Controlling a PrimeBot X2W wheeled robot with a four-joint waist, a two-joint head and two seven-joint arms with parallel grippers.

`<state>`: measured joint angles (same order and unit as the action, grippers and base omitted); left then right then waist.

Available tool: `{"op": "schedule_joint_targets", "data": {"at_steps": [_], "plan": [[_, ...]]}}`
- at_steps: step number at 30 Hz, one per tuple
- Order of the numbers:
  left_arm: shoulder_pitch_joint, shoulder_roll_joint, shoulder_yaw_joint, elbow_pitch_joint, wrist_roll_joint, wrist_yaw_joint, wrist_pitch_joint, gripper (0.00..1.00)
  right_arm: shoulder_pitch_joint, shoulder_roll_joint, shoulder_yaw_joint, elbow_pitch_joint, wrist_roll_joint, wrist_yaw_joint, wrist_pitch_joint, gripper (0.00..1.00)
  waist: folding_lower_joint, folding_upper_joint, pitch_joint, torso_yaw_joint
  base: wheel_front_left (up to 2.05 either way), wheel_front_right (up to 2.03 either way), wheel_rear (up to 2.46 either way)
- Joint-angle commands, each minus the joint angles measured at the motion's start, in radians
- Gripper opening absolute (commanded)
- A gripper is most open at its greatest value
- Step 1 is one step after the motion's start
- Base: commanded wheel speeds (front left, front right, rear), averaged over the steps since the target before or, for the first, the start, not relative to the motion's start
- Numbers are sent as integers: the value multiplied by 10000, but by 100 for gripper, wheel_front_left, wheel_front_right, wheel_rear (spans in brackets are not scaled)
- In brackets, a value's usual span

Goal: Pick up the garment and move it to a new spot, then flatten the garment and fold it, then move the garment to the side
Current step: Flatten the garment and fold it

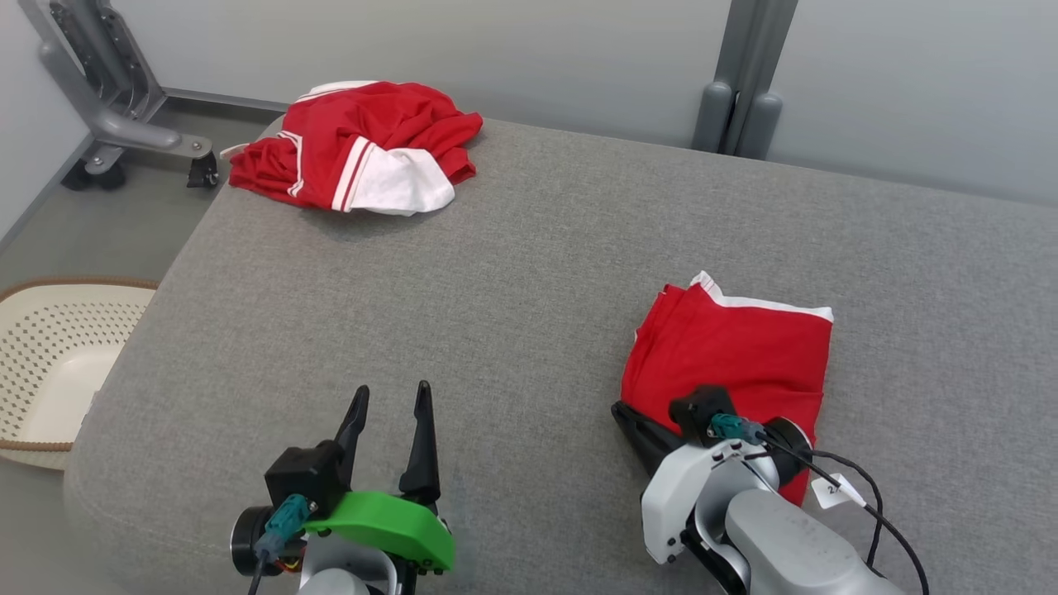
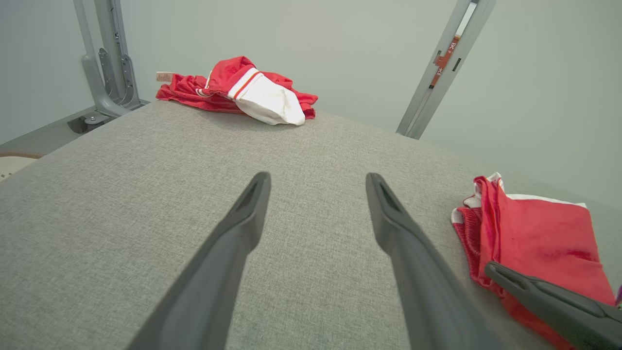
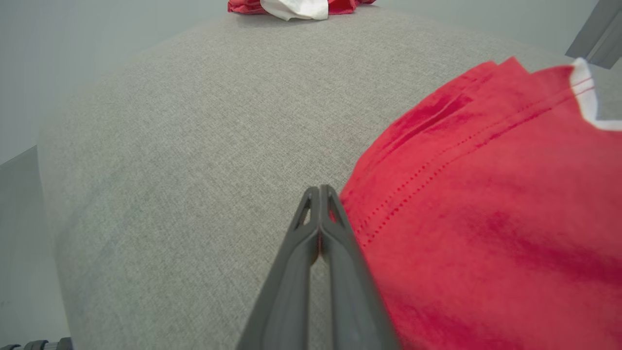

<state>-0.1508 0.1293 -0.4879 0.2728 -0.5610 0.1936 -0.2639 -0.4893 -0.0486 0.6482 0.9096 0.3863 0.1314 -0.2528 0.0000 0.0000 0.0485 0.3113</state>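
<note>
The garment (image 1: 736, 355), red with a white edge, is lying folded on the near right part of the grey table (image 1: 537, 248). The right claw (image 3: 318, 190) is sitting closed, its two fingers pressing together with no cloth between them, just beside the garment's near left edge; whether it is touching the cloth I cannot tell. A white tag (image 1: 835, 489) is showing beside the right wrist, its dark print too small to read. The left claw (image 1: 393, 388) is hovering open over bare table at the near left, well apart from the garment and holding nothing. A crumpled red and white pile (image 1: 364, 145) is lying at the far left corner. A tan label (image 2: 165, 76) is sticking out of the pile's left end, its writing too small to read. A red sticker (image 2: 444, 57) on the grey post (image 2: 418, 112) behind the table is bearing marks that are not legible. A perforated cream basket (image 1: 50, 364) is standing on the floor left of the table
</note>
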Motion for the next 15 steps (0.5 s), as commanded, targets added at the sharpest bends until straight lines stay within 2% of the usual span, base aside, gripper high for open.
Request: {"op": "schedule_joint_targets", "data": {"at_steps": [1,5,6,7,8,9,15], "plan": [[62,-24,32,44,58,-42,-4,100,-170,-38,48,-33,141,-15,-76,0,0,0,-80,-163,0,0,0],[211,0,89,97,93,-85,-4,100,-248,-31,-141,-639,173,-15,-133,0,0,0,-283,-541,0,0,0],[236,-1,106,100,109,-107,-4,100,-58,-34,-572,-1175,-27,-15,-127,25,0,0,-411,-780,0,0,0],[253,-11,117,111,125,-107,-4,100,59,-37,-799,-1412,-127,-15,-129,43,0,0,-455,-886,0,0,0],[253,-22,114,121,143,-130,-4,100,189,-50,-1013,-1607,-201,-15,-129,47,0,0,-496,-981,0,0,0],[249,-35,133,117,168,-167,-5,100,344,-57,-1340,-1898,-345,-15,-127,100,0,0,-553,-1118,0,0,0],[231,-174,283,201,332,-373,-4,100,1473,-58,-3322,-3308,-1380,-15,-127,100,0,0,-859,-1749,0,0,0]]}}
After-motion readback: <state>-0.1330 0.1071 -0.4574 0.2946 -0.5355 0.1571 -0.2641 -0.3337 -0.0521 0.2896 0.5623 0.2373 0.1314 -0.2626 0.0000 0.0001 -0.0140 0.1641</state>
